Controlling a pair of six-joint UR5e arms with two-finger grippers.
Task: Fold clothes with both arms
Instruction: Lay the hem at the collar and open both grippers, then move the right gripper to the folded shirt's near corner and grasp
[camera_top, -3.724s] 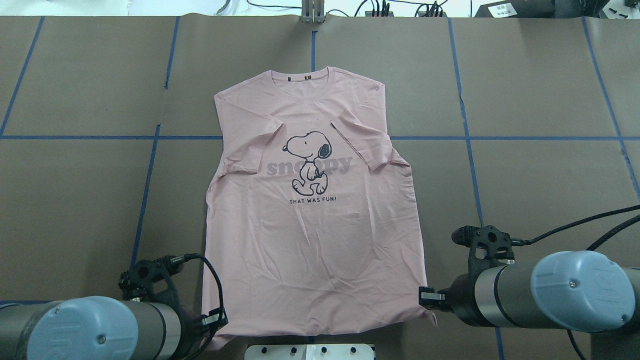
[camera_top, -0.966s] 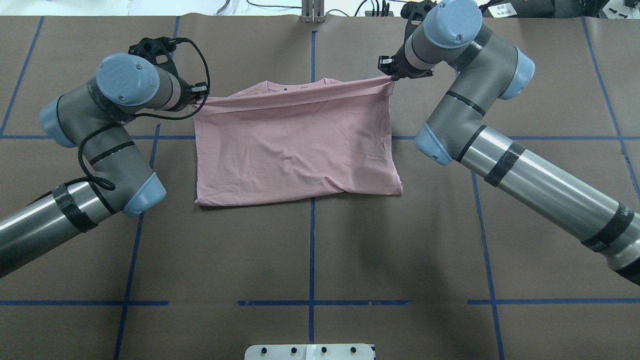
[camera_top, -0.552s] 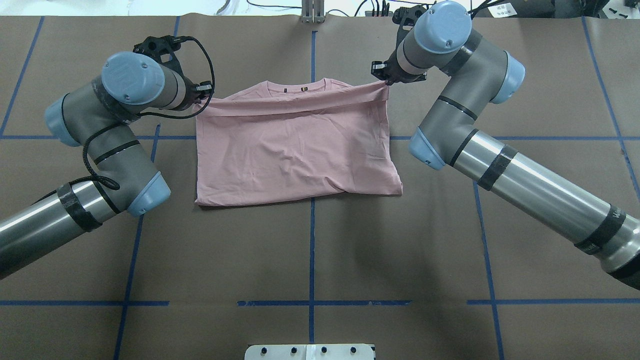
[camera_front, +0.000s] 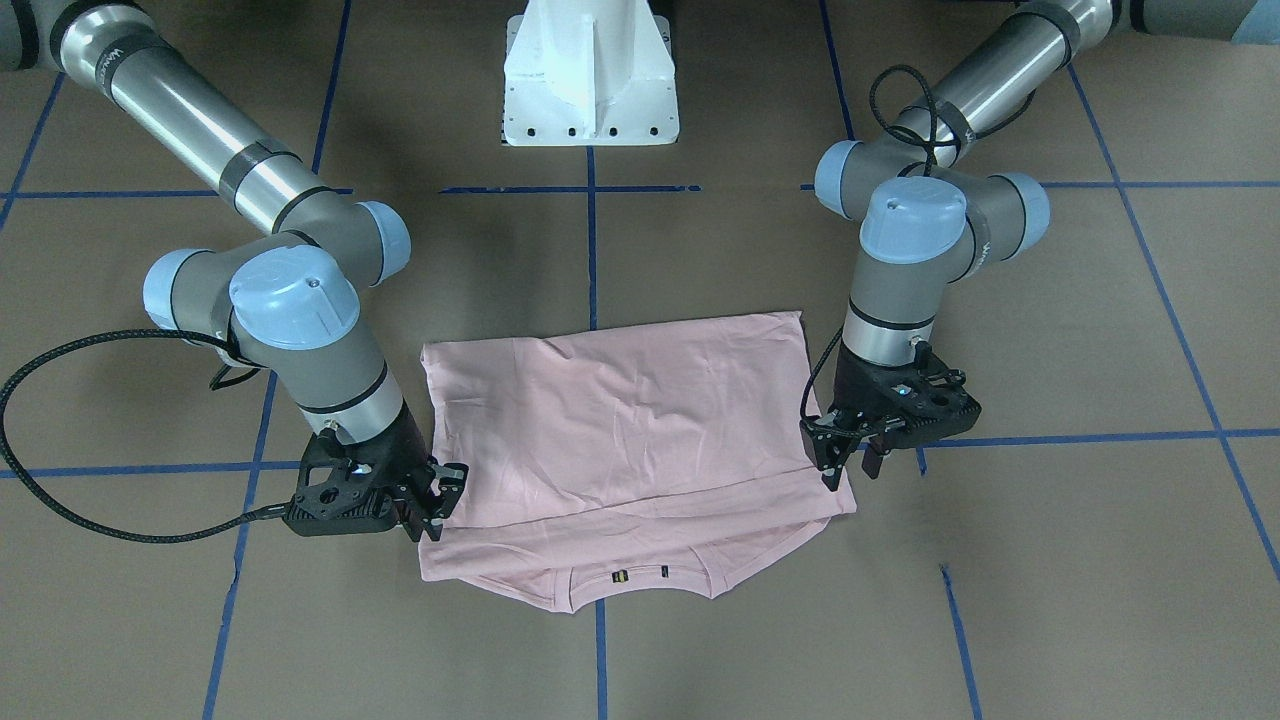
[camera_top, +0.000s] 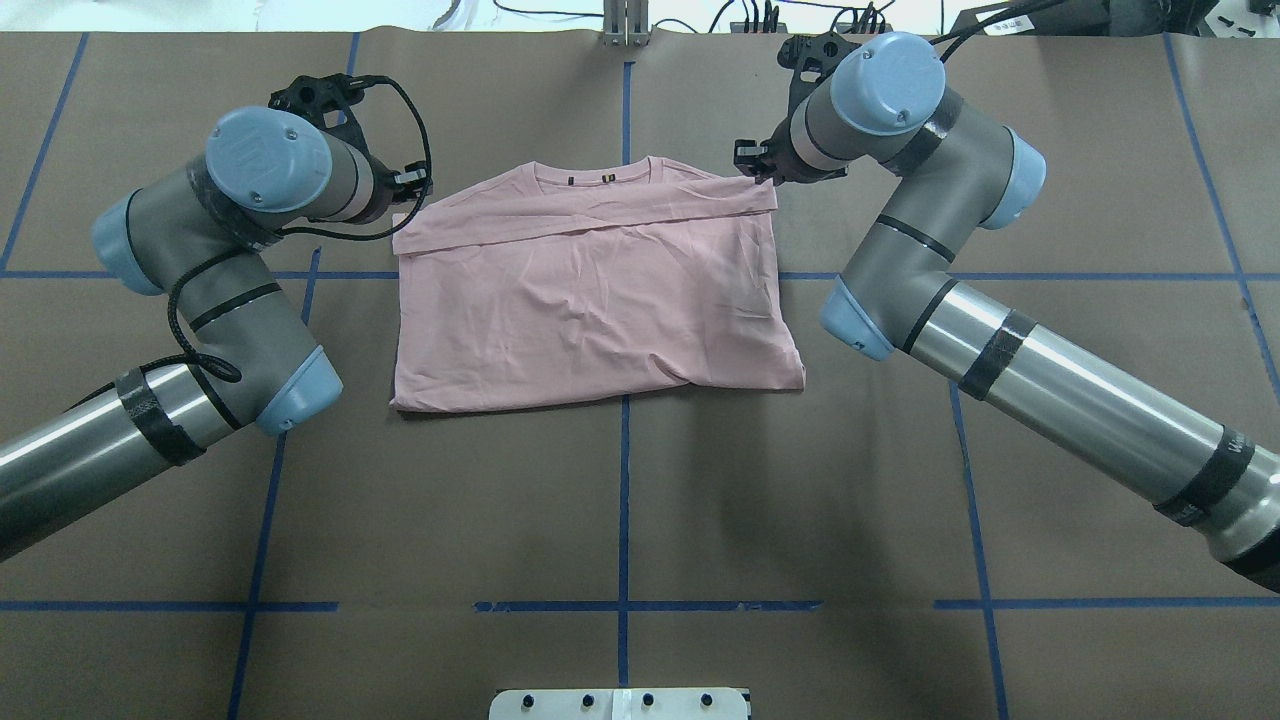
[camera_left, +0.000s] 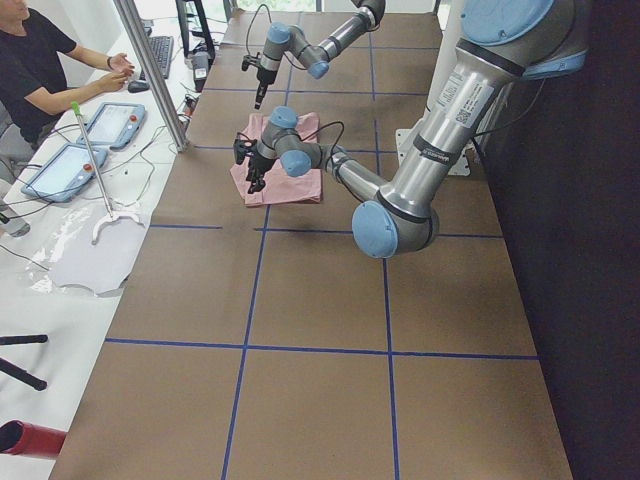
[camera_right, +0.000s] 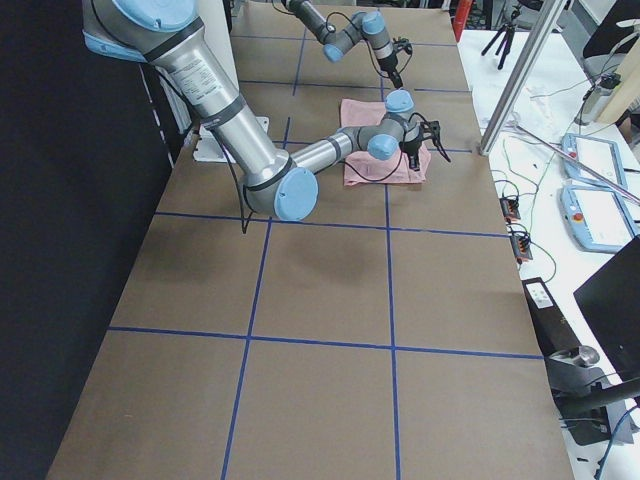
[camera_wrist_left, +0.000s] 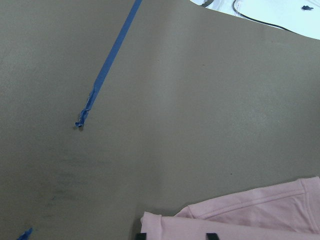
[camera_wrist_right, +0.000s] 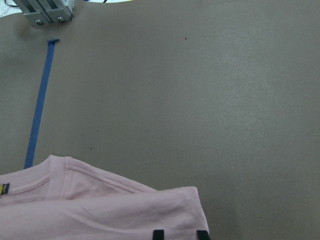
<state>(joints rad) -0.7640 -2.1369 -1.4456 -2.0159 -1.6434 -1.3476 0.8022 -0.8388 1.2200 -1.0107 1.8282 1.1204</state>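
Left pincer (camera_front: 850, 460): jaws apart, holding nothing, set low over the corner of the T-shirt (camera_top: 590, 300) on the robot's left, toward the far side of the tabletop (camera_top: 900, 480). In the left wrist view its two black fingertips (camera_wrist_left: 141, 235) stand separated at the lower edge, with pink cloth lying between them. Right pincer (camera_front: 433, 505): jaws likewise apart and empty, at the opposite far corner of the garment. The right wrist view shows its fingertips (camera_wrist_right: 158, 234) spaced apart over the hem corner.

T-shirt: lies flat on the tabletop between the two pincers, folded once across its width. The lower half is laid over the upper half, plain pink surface up. The hem edge runs from one pincer to the other, just short of the ribbed collar (camera_top: 600, 172), which shows beyond it together with a strip of the shoulders. The fold line is the edge nearest the robot.

Left arm (camera_top: 240, 330) and right arm (camera_top: 1050, 400) reach forward from either side of the white pedestal base (camera_front: 590, 80). Blue tape lines (camera_top: 623, 500) divide the brown tabletop into rectangles. A seated person (camera_left: 35, 60) is at a side desk in the exterior left view
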